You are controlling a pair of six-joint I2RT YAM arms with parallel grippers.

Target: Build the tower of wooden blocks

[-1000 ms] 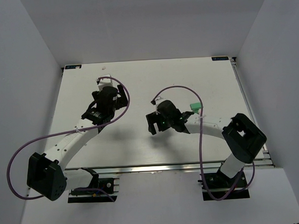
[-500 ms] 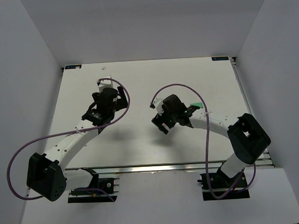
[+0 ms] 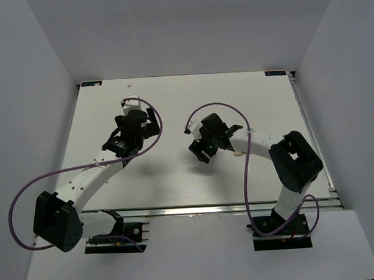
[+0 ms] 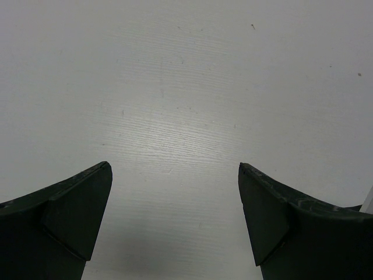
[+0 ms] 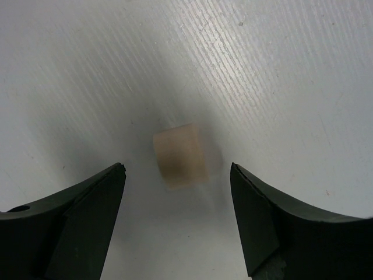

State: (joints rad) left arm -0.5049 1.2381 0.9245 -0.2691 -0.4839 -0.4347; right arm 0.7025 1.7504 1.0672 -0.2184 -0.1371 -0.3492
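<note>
1 tan block (image 5: 179,156), blurred, lies untouched between spread right fingers (image 5: 81,224); left fingers (image 4: 70,224) spread, empty.

You are working over a white table (image 3: 191,96) with a faintly grained, lightly speckled top, and a metal rail (image 3: 196,208) runs along its near edge. In the right wrist view, 1 light tan block (image 5: 180,156) lies directly on that surface, with a soft shadow around it.
</note>
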